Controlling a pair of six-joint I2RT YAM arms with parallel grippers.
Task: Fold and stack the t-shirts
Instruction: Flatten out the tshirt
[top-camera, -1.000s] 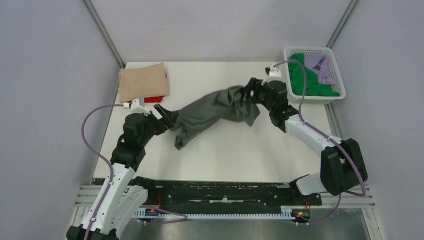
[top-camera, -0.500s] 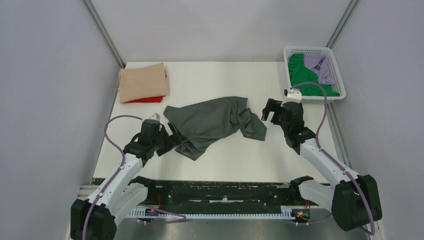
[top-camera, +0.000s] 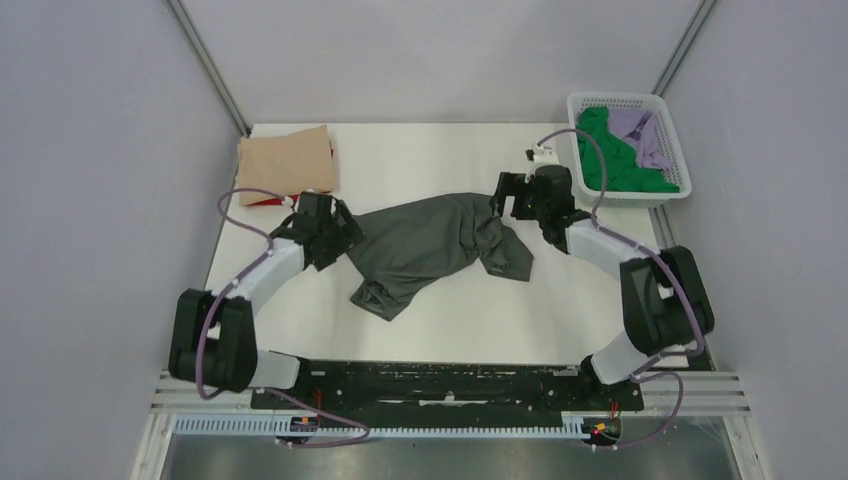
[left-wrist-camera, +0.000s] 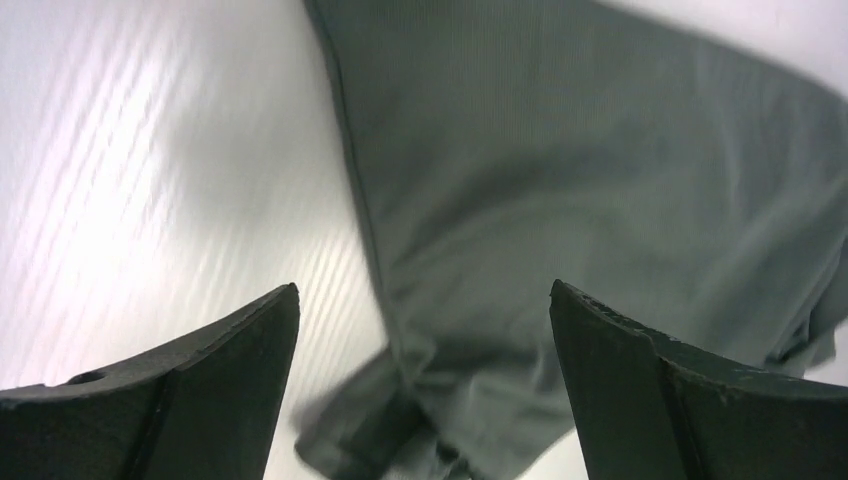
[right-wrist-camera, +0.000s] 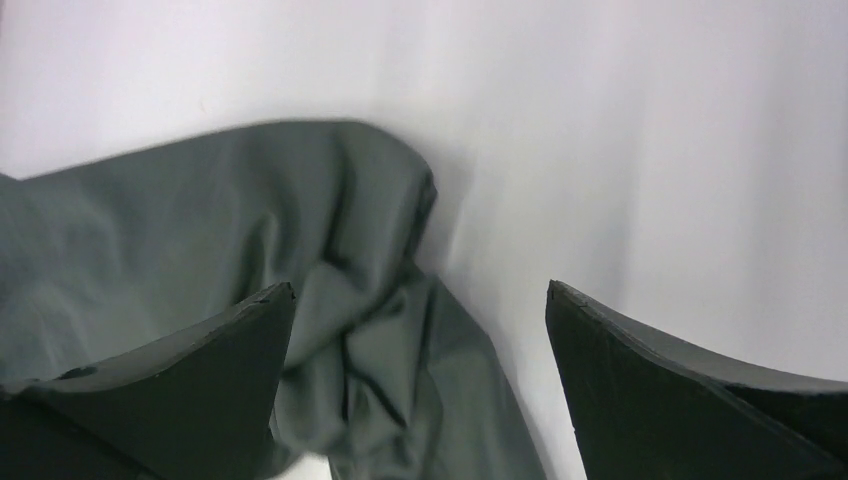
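Note:
A crumpled dark grey t-shirt (top-camera: 430, 245) lies in the middle of the table; it also shows in the left wrist view (left-wrist-camera: 560, 180) and the right wrist view (right-wrist-camera: 220, 260). My left gripper (top-camera: 345, 235) is open and empty over the shirt's left edge. My right gripper (top-camera: 500, 200) is open and empty over the shirt's upper right bunched part. A folded tan t-shirt (top-camera: 285, 165) lies on a folded red t-shirt (top-camera: 290, 199) at the back left. A green t-shirt (top-camera: 610, 160) and a lilac t-shirt (top-camera: 645, 135) lie in the basket.
The white lattice basket (top-camera: 672, 150) stands at the back right corner of the white table (top-camera: 440, 310). Grey walls enclose the table on the left, back and right. A black rail (top-camera: 440, 385) runs along the near edge.
Both grippers let go of the grey shirt, which dropped and spread on the table. Both arms pulled back toward me, then moved in again to the shirt's left and right ends.

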